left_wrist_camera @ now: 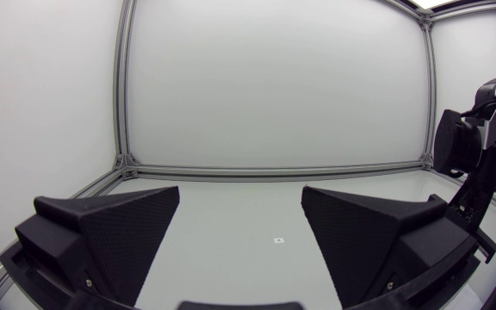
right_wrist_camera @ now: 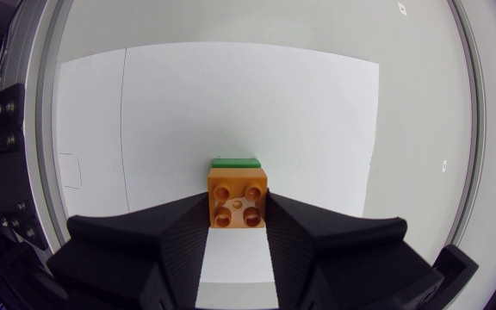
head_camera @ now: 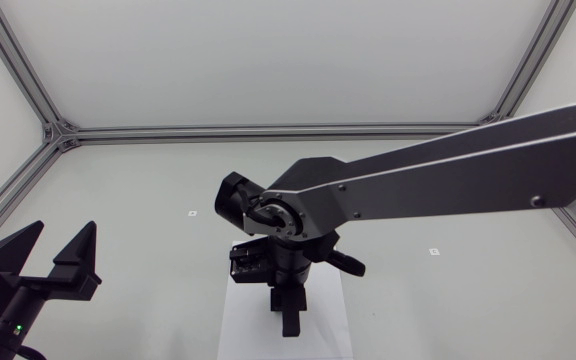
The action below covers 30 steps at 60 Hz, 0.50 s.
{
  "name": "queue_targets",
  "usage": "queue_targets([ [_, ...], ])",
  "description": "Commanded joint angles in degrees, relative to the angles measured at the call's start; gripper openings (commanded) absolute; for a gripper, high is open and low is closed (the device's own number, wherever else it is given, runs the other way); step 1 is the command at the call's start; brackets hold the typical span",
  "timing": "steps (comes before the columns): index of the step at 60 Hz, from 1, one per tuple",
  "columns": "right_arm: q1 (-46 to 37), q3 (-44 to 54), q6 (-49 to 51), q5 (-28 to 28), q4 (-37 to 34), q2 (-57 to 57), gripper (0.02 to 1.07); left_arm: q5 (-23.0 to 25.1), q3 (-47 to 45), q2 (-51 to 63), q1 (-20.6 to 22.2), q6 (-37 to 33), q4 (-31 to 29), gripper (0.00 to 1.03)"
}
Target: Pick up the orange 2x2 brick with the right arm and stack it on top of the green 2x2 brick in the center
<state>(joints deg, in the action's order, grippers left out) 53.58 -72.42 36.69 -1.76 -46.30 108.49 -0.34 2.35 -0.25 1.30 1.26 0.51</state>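
Observation:
In the right wrist view the orange 2x2 brick sits studs-up between the two black fingers of my right gripper, which is shut on it from both sides. A thin green edge of the green 2x2 brick shows just beyond and under the orange one; I cannot tell whether they touch. In the head view my right gripper points down over the white sheet at the centre and hides both bricks. My left gripper stands open at the table's left front, nothing between its fingers.
The white sheet lies under the bricks on the pale table. Small markers dot the table. An aluminium frame runs along the back and sides. My right arm shows beside the left gripper's right finger.

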Motion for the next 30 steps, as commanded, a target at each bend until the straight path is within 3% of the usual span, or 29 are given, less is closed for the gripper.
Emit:
queue_targets([
  [1, 0.29, 0.0, 0.49, -0.17, -0.19, 1.73, 0.08, 0.25, -2.35, -0.45, -0.16, -0.73, -0.78, 0.99],
  [30, 1.0, -0.61, -0.3, -1.23, -0.37, 3.49, 0.08, 0.34, -2.35, -0.45, -0.16, -0.73, -0.78, 0.99],
])
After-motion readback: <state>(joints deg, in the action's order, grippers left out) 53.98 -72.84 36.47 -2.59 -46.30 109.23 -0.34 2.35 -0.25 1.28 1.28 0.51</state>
